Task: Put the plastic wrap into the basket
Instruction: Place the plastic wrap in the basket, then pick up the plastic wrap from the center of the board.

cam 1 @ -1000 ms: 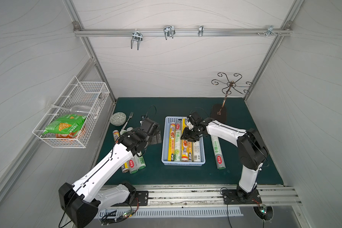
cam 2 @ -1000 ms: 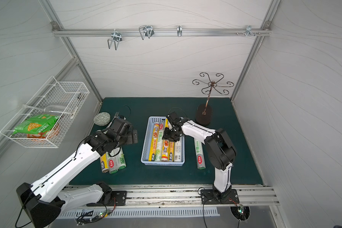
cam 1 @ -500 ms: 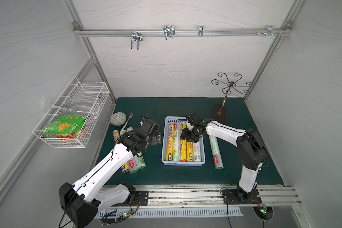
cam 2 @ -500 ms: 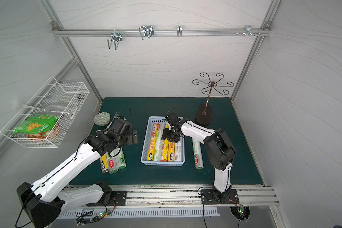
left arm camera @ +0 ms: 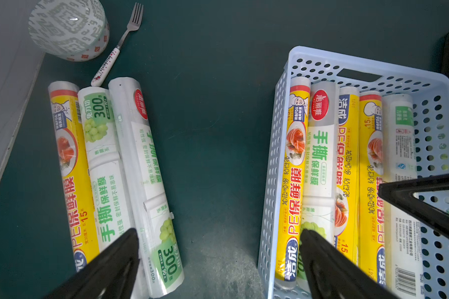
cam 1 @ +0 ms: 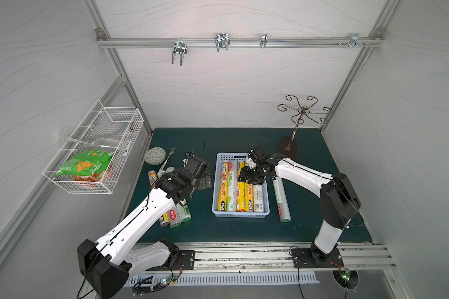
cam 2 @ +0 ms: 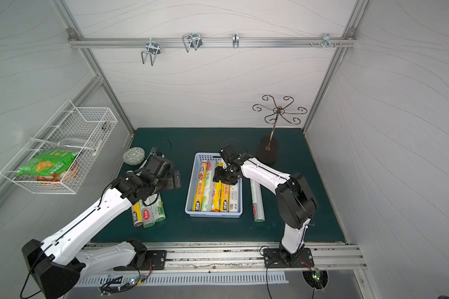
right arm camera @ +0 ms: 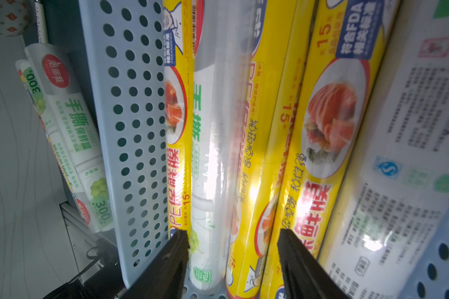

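Counting five plastic wrap rolls (cam 1: 224,186) in the light-blue basket (cam 1: 240,214), we find four more lying on the table (cam 1: 244,229); left tool (left arm camera: 218,230) and right tool (right arm camera: 232,233) both gape empty.

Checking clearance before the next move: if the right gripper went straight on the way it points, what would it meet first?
Probably the white-green roll lying in the basket, right below the open right gripper. The yellow roll beside it looks about as near, though depth is unclear.
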